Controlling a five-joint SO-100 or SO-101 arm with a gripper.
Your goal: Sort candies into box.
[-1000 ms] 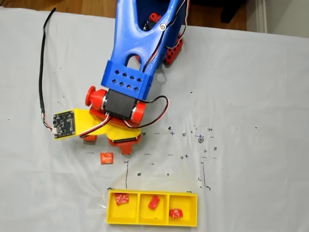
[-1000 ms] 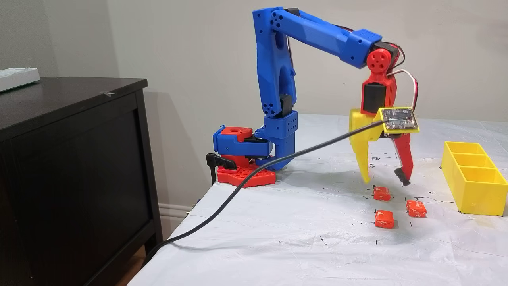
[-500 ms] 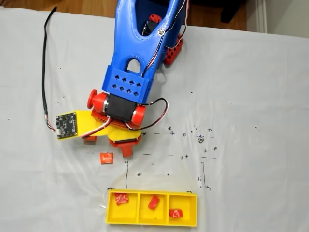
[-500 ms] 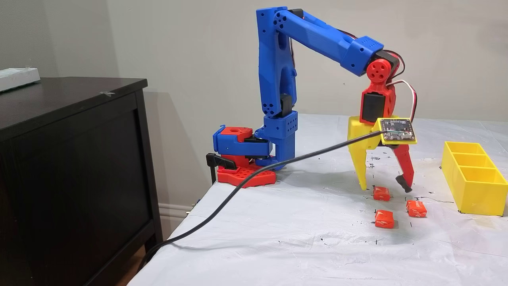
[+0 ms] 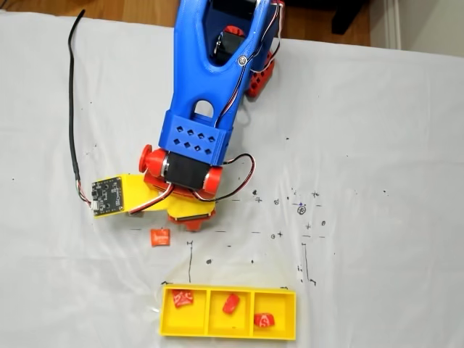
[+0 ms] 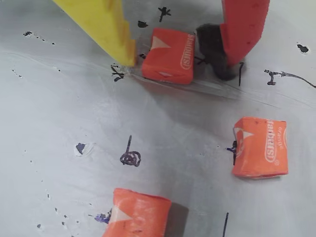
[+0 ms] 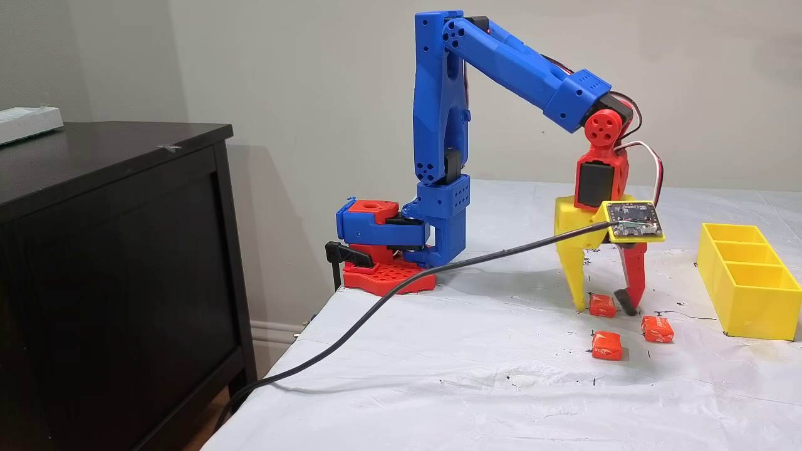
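The gripper (image 6: 175, 52) is down at the table (image 7: 476, 376), jaws part open and straddling one candy (image 6: 169, 55). It holds nothing yet. In the wrist view the yellow finger (image 6: 106, 27) sits just off the candy's left edge, maybe touching the wrapper corner. The red finger's dark pad (image 6: 213, 52) is just beside the right edge. A thin gap shows on the red side, so no squeeze is on.

Step in hand, by judgement: close on this candy, then lift. To do it well:
- Close straight, without sliding the wrist. The candy is already centred between the fingers, slightly nearer the yellow one.
- Tips look to be at table height in the side fixed view (image 7: 603, 305). Going any lower risks snagging the wrinkled cover sheet (image 6: 98, 123).
- Squeeze on the flat sides. The wrapper is soft, so a light pinch may let it slip or rotate out.
- Lift vertically before swinging.

Two more candies lie loose below the gripper in the wrist view. One (image 6: 260, 147) is to the lower right and one (image 6: 138, 215) is at the bottom edge. Both are well apart from the jaws, so closing should not knock them.

The box (image 5: 165, 319) is beyond the gripper, toward the bottom of the top-down fixed view, with one candy in each of its three compartments (image 5: 182, 297) (image 5: 231, 303) (image 5: 263, 319). In the side fixed view it stands to the gripper's right (image 7: 745, 294). Roughly half done: three in, three out. The carry is short, but the tips must clear the box wall.
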